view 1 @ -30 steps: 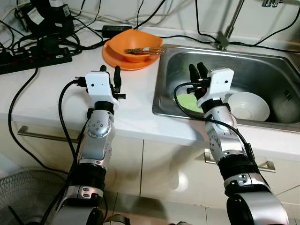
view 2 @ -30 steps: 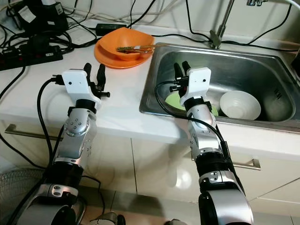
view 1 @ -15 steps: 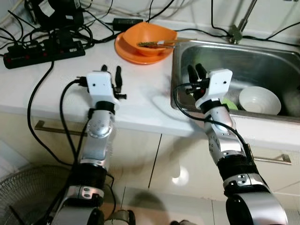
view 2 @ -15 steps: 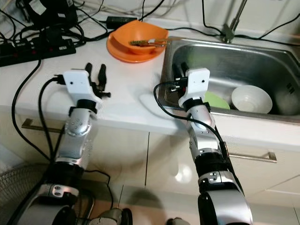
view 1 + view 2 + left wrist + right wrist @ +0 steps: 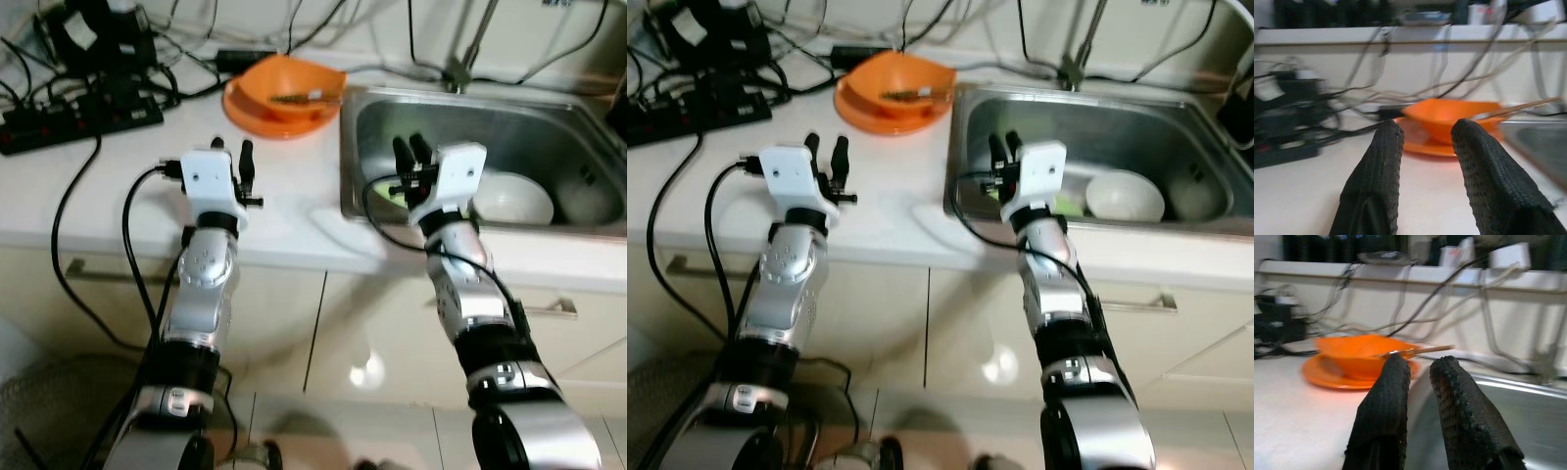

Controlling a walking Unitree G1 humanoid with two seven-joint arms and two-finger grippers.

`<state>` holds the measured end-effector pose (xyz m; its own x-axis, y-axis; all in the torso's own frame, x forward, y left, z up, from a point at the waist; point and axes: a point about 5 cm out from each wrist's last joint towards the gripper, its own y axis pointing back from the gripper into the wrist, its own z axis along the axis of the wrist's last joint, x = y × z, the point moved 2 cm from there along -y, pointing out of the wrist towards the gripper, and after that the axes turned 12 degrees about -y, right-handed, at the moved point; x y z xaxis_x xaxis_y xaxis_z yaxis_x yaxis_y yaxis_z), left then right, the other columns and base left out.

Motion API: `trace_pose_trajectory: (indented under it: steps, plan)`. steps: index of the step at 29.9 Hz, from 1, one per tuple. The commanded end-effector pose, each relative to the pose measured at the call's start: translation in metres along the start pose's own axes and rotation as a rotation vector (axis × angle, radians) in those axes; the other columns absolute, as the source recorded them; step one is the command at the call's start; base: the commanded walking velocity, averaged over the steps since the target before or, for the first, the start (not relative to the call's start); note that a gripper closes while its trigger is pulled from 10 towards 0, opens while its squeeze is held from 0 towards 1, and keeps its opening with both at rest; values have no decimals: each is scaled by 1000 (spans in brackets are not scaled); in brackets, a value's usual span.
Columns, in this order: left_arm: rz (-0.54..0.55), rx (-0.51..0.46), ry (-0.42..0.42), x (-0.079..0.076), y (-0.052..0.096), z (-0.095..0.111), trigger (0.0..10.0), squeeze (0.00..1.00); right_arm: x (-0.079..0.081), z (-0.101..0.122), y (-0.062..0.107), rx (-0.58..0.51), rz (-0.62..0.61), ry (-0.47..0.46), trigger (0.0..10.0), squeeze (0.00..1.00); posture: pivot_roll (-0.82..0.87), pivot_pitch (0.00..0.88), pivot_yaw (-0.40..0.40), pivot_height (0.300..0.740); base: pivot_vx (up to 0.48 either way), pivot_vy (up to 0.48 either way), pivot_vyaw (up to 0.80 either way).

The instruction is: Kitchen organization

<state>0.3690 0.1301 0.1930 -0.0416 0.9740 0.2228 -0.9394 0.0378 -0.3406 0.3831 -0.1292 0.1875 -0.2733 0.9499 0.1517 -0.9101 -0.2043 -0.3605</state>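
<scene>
An orange bowl sits on an orange plate at the back of the white counter, with a utensil lying across it. To its right is the steel sink, holding a white bowl and a green plate. My left gripper hovers over the counter in front of the orange bowl, open and holding nothing. My right gripper is raised over the sink's near left corner, its fingers a narrow gap apart and empty.
A black power strip and tangled cables crowd the counter's back left. The faucet base stands behind the sink. Cabinet fronts with a handle lie below the counter edge, with tiled floor underneath.
The whole view has shifted and is blurrier, so the camera moved. Both arms keep the same raised pose, and nothing was taken hold of or let go.
</scene>
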Motion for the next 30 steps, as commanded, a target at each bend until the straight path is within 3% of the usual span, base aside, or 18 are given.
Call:
trace_pose_trajectory:
  steps: [1,21,30]
  plan:
    - [-6,-13,-6,0,-2,4,10000,0,1,0,0,1,-6,-12,10000,0,88,97,-20,740,311,0,0]
    - [-18,-16,-8,-1,-2,5,10000,0,3,-1,-1,2,-5,-27,10000,0,92,94,-20,740,302,0,0]
    - [-20,-17,-1,-2,-1,6,10000,0,3,-2,0,6,-6,-32,10000,0,89,98,-19,740,0,0,0]
